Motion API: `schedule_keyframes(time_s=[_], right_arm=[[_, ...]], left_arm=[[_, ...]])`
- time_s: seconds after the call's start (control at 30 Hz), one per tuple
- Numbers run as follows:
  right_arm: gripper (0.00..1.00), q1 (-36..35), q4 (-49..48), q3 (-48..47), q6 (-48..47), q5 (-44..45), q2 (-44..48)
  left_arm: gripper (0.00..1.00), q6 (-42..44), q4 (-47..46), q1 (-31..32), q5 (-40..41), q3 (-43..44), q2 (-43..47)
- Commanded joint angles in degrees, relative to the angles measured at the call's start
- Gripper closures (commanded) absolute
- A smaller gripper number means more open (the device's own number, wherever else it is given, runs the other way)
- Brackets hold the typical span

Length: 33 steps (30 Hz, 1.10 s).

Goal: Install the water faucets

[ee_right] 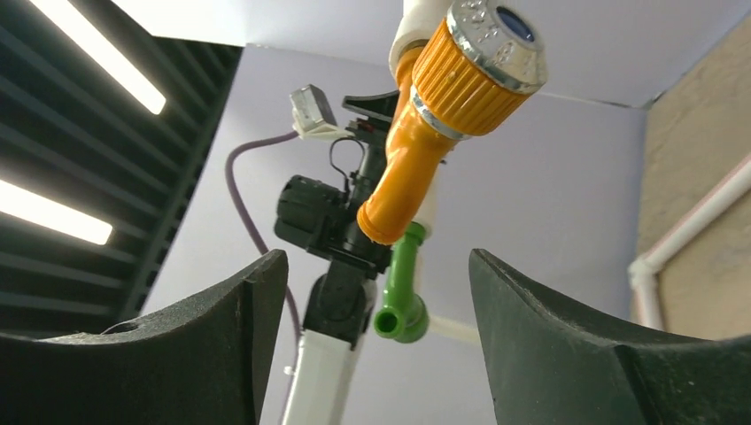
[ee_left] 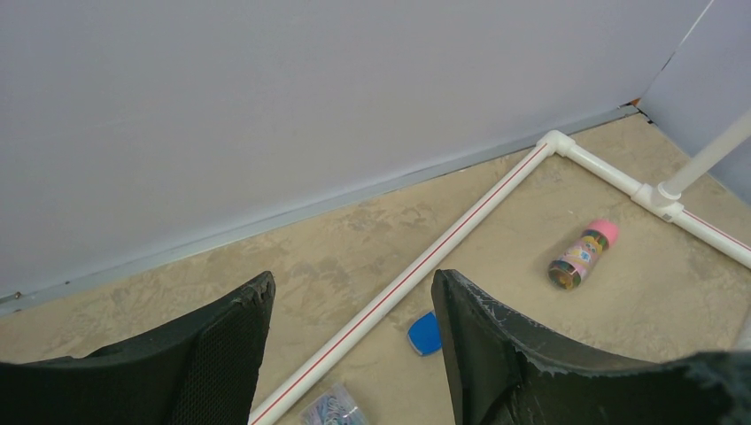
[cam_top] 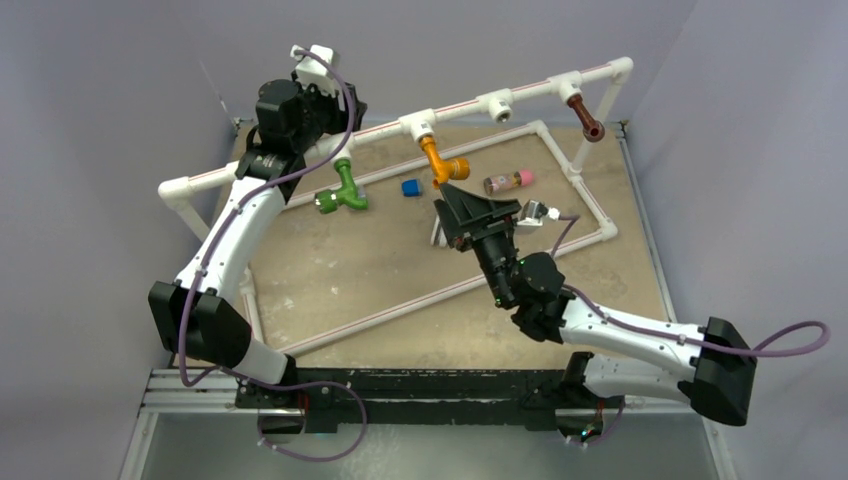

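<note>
Orange faucet point(cam_top: 441, 162) hangs from the rail point(cam_top: 460, 108) unaided - right gripper point(ee_right: 379, 266) sits just under it, jaws wide, empty.
Green faucet point(cam_top: 342, 190) and brown faucet point(cam_top: 586, 115) hang from the same rail - all three look seated, so the left gripper point(ee_left: 352, 279) above the rail's left stretch gapes, holding nothing.

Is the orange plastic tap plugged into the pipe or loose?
Plugged in: the orange plastic tap hangs from the white pipe tee, with the right gripper open.

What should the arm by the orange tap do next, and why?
Probably draw the right gripper back and down, away from the orange faucet. Its jaws stand open and touch nothing, and the faucet hangs from the white pipe socket on its own.
</note>
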<state>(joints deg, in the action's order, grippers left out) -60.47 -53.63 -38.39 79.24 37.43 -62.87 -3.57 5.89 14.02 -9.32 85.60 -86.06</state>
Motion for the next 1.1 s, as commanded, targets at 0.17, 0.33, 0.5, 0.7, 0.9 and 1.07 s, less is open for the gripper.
schedule_keyframes(time_s=[0.17, 0.33, 0.5, 0.7, 0.9, 1.07], right_arm=[[0.22, 0.62, 10.83, 1.33, -22.87, -0.37, 9.60], [0.19, 0.62, 13.52, 1.75, -43.08, -1.01, 13.22], [0.19, 0.62, 14.21, 2.43, -67.46, -4.34, 17.10], [0.18, 0.61, 16.81, 1.88, -95.66, -10.31, 17.39], [0.19, 0.53, 16.02, 1.86, -117.44, -16.86, 14.81], [0.17, 0.53, 9.35, 2.42, -136.11, -14.77, 11.03]], left_arm=[[0.35, 0.54, 8.73, 0.99, -1.31, -3.78, -4.11], [0.35, 0.79, 8.78, 1.25, -0.99, -3.86, -4.20], [0.35, 0.86, 8.64, 1.36, -0.78, -3.86, -4.20], [0.35, 0.85, 8.77, 1.45, -0.80, -3.86, -4.29], [0.35, 0.92, 8.71, 1.45, -0.91, -3.95, -4.37], [0.35, 0.94, 8.70, 1.45, -0.95, -3.87, -4.34]])
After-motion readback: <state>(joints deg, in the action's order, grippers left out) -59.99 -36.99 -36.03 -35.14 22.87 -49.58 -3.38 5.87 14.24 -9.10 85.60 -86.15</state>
